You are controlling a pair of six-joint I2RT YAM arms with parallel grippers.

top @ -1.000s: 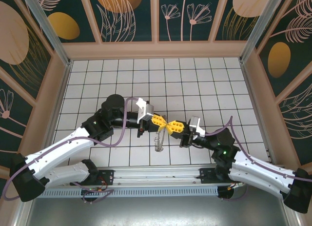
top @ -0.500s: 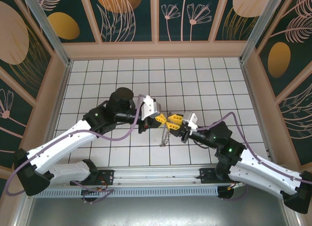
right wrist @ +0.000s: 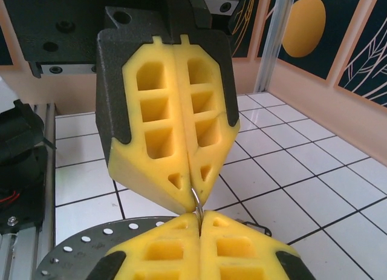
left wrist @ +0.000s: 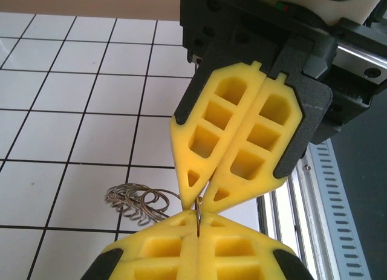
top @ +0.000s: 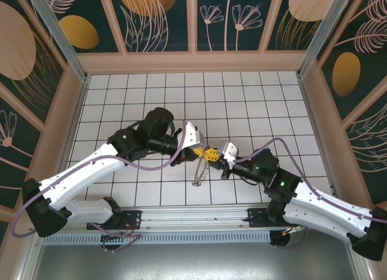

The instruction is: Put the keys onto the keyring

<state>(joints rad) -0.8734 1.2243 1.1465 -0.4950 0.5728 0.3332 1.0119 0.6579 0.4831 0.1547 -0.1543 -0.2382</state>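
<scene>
My left gripper [top: 201, 151] and right gripper [top: 214, 155] meet tip to tip above the near middle of the tiled floor, both shut. A thin silver wire of the keyring [left wrist: 198, 212] runs from the slit of my left gripper [left wrist: 198, 224] up between the right fingertips [left wrist: 208, 192]. In the right wrist view the same keyring wire [right wrist: 197, 201] curves out of my right gripper [right wrist: 198, 222] into the left fingertips [right wrist: 181, 195]. The rest of the keyring [top: 199, 172] hangs below as a bunch of coiled loops [left wrist: 136, 201]. The keys are hidden.
The white tiled floor [top: 254, 110] is walled by wooden panels on three sides. A metal rail [top: 193, 219] runs along the near edge beneath both arm bases. A grey perforated disc [right wrist: 72, 247] sits low at the left in the right wrist view.
Both arms have folded in closer. The left elbow has swung right and the right forearm has pushed left. The fingertips still meet over the same tiles, and the hanging ring has shifted slightly.
</scene>
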